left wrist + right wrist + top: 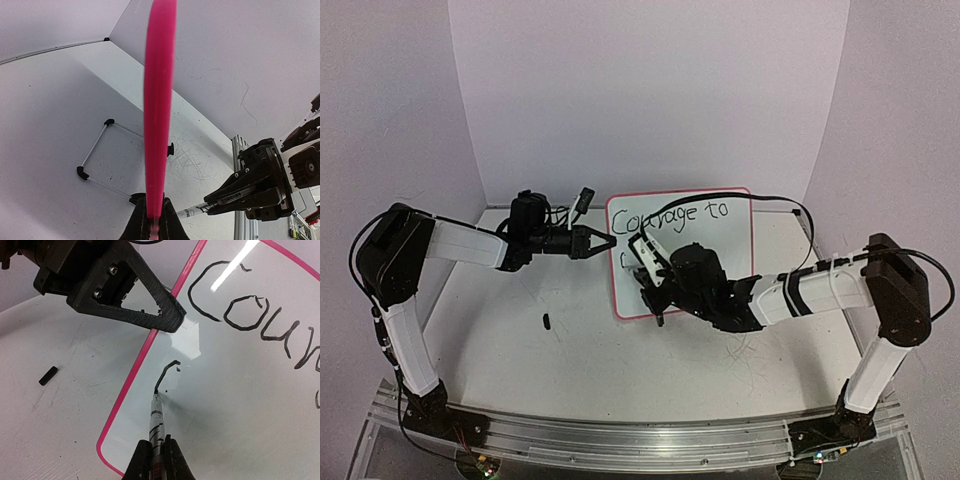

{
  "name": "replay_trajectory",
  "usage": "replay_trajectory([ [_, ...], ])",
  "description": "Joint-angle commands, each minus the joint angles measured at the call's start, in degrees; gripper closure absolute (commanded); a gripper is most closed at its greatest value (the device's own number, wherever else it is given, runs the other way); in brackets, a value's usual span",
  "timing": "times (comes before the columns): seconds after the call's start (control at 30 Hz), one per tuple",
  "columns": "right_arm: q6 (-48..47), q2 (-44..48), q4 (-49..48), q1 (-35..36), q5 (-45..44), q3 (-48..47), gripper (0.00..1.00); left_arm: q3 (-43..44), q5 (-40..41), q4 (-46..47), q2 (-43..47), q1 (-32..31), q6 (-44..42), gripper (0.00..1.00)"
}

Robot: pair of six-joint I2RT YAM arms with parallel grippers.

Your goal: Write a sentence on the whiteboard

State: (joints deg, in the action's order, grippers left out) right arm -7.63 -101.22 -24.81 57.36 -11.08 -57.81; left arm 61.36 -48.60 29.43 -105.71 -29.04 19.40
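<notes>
The whiteboard (710, 225) with a pink frame lies mid-table and reads "Courage to" in black. My left gripper (603, 241) is shut on its left edge; the left wrist view shows the pink frame (159, 100) edge-on between the jaws. My right gripper (655, 290) is shut on a marker (156, 422). The marker's tip touches the board (235, 390) at the lower end of a short curved black stroke (166, 373), below the "C" of the first line. The left gripper's finger (145, 305) shows at the board's edge in the right wrist view.
A small black marker cap (547, 321) lies on the table left of the board, also in the right wrist view (48, 375). A wire stand with black feet (95, 155) lies on the table. White walls enclose the back and sides.
</notes>
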Motion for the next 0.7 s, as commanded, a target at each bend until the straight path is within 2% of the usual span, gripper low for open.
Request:
replay_trajectory([
  [0.0, 1.52, 2.32, -0.73, -0.23, -5.65, 1.81, 1.0, 0.57, -2.55, 1.64, 2.97, -0.49, -1.2, 1.0],
  [0.2, 1.74, 3.1, -3.56, -0.33, -8.39, 2.5, 1.0, 0.58, -2.53, 1.64, 2.95, -0.5, -1.2, 1.0],
  [0.67, 0.79, 0.39, -5.6, -0.5, -6.57, -1.06, 1.0, 0.54, -2.63, 1.62, 3.14, -0.54, -1.24, 1.0],
])
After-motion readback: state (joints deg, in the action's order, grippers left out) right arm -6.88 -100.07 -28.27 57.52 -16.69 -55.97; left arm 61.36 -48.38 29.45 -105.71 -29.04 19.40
